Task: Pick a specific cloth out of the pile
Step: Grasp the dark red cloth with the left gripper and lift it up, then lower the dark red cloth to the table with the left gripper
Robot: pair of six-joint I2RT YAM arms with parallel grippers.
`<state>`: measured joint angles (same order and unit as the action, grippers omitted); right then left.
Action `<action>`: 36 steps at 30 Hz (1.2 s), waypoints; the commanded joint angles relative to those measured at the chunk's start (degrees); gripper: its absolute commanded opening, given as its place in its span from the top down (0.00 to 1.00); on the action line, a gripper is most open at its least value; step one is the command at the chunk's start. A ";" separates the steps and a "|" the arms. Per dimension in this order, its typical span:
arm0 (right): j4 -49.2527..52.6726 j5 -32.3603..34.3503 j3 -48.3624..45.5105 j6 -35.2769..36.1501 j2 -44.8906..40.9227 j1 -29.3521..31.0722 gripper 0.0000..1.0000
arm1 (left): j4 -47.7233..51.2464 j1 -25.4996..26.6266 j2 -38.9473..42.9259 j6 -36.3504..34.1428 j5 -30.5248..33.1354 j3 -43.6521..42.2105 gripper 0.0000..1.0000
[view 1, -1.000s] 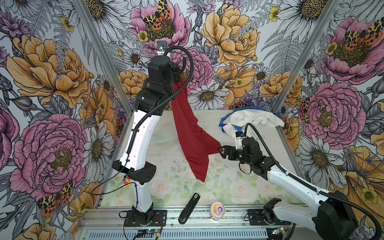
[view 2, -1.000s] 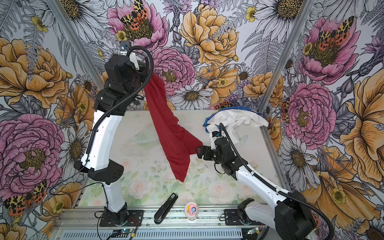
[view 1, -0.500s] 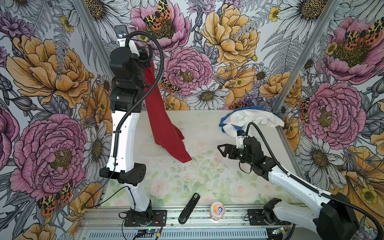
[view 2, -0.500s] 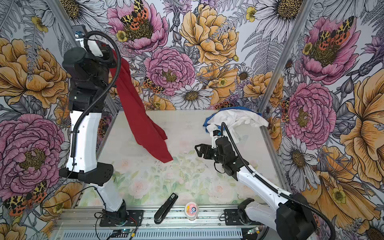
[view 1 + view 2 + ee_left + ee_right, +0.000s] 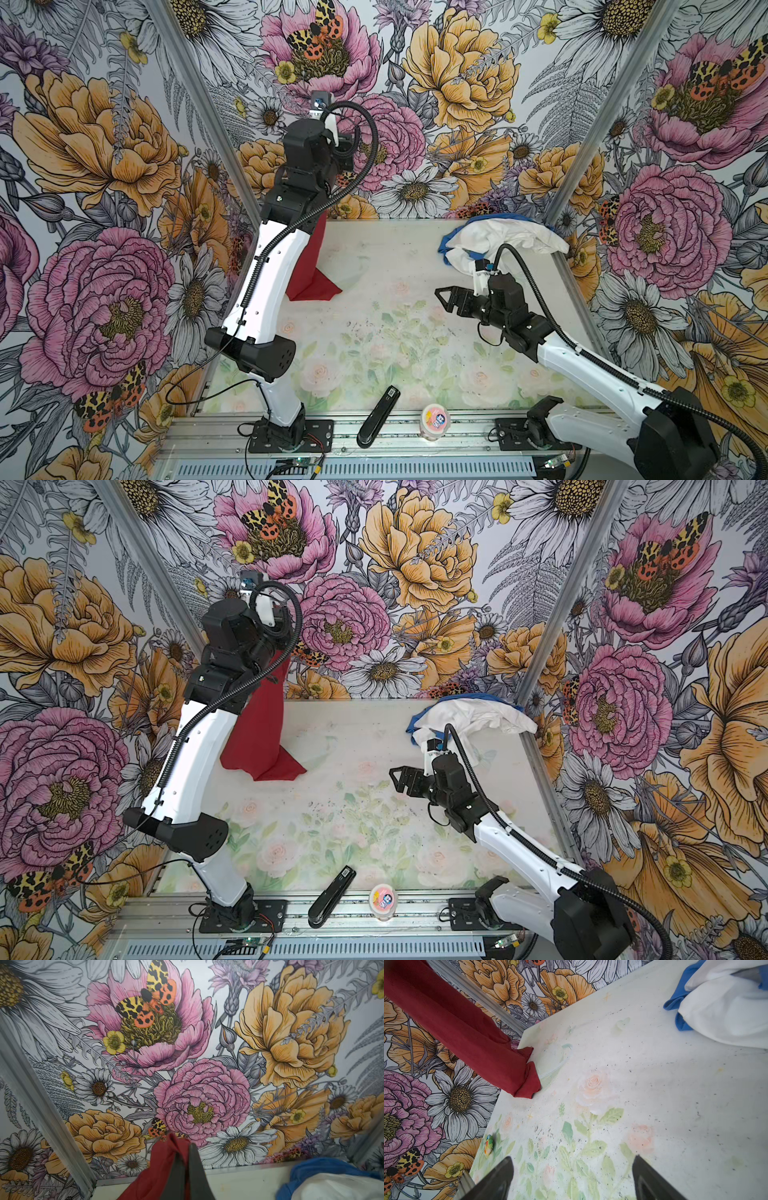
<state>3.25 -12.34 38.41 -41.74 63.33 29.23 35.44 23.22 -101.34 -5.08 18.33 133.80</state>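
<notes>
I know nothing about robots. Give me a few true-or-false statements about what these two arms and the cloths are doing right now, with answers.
1. The left gripper is shut on the red cloth. True.
2. The red cloth hangs clear of the table. False: its lower end rests on the table.
3. The pile sits at the table's far right corner. True.
4. The right gripper grips the pile. False: its jaws stand open and empty, apart from it.

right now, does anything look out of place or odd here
A black handheld device and a small pink-lidded tub sit at the table's front edge, partly on the metal rail. Nothing looks spilled or damaged.
</notes>
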 commanded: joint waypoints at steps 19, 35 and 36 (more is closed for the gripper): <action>-7.82 -3.39 -0.89 -1.77 6.25 0.28 0.11 | -5.70 -12.63 18.30 4.85 9.61 -29.51 1.00; -9.80 -5.15 0.44 -3.08 9.99 0.87 0.11 | -6.63 -19.45 27.85 8.00 -4.94 -50.87 1.00; -9.63 -5.09 0.35 -2.92 9.88 0.86 0.11 | -5.36 -18.49 27.06 8.37 -5.79 -50.76 1.00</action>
<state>-4.86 -16.80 37.71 -44.14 73.23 29.63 29.76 3.05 -72.73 1.58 21.21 84.31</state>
